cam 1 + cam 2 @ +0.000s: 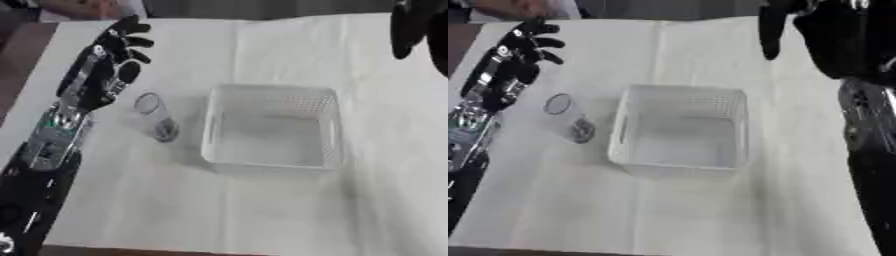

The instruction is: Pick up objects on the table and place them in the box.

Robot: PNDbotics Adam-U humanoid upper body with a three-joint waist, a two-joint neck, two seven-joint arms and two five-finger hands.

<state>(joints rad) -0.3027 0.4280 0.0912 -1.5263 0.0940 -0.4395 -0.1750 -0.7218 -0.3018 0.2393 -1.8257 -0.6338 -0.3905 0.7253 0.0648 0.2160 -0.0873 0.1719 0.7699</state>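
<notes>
A clear plastic cup (155,116) stands upright on the white tablecloth, its mouth facing up, just left of the white lattice box (327,110). Nothing shows inside the box. My left hand (118,47) hovers up and to the left of the cup, apart from it, with fingers loosely spread and holding nothing. My right hand (773,25) hangs at the top right, beyond the box's far right corner, with a straight finger pointing down; most of it is cut off by the view's edge.
The white cloth (262,215) covers the table, with bare room in front of the box and to its right. My right forearm (868,150) runs down the right edge. Brown table edge shows at the far left.
</notes>
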